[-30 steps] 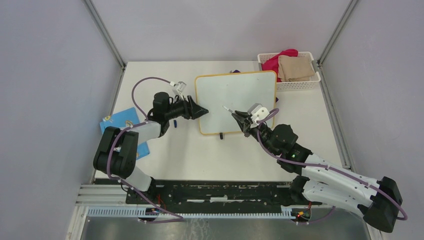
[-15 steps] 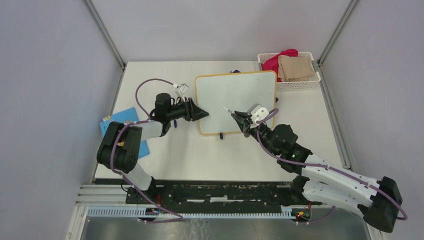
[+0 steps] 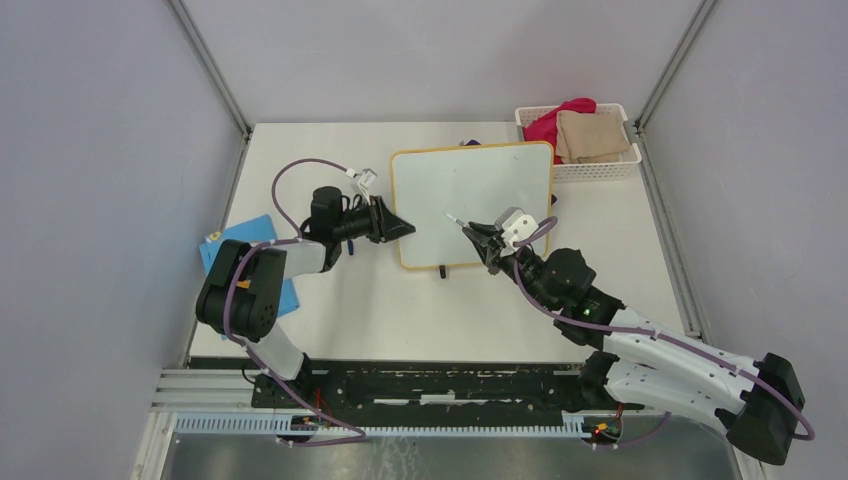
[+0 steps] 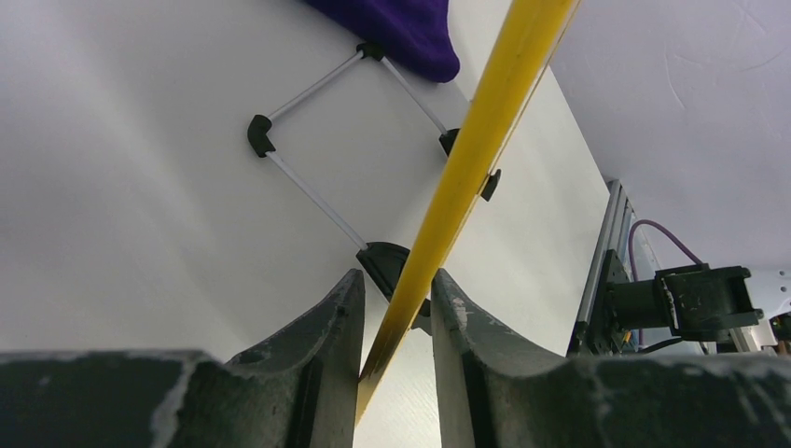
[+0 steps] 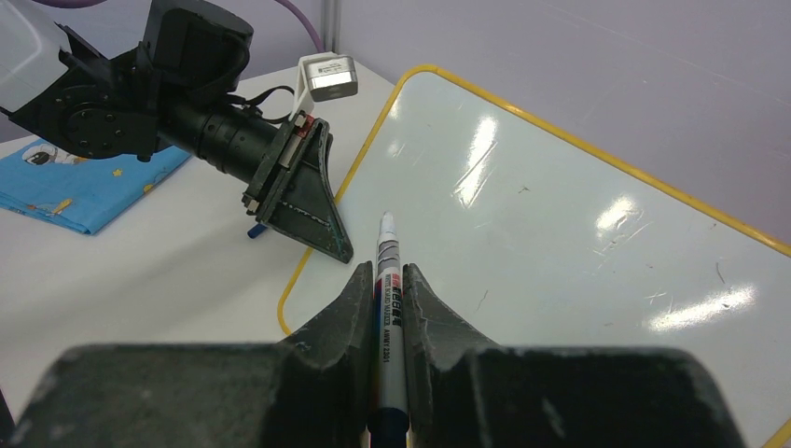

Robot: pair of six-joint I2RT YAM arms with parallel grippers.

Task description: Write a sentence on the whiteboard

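The whiteboard [image 3: 472,203] is propped up above the table with its yellow-orange frame; its white face is blank and no sentence shows on it. My left gripper [image 3: 405,228] is at the board's left edge. In the left wrist view its jaws [image 4: 396,280] are closing on the yellow frame [image 4: 494,93]. My right gripper [image 3: 480,238] is over the board's lower part. It is shut on a white uncapped marker [image 5: 387,280], whose tip [image 3: 455,219] points toward the board's middle, well clear of the surface. The board also shows in the right wrist view [image 5: 578,215].
A white basket [image 3: 583,165] of folded cloths stands at the back right. A blue patterned cloth [image 3: 240,245] lies at the table's left edge. A purple cloth [image 4: 392,28] lies behind the board. A small blue piece [image 5: 254,231] lies by the left gripper.
The left arm's elbow and cable have shifted a little while its gripper stays at the board's left edge. The right arm and marker have not moved.
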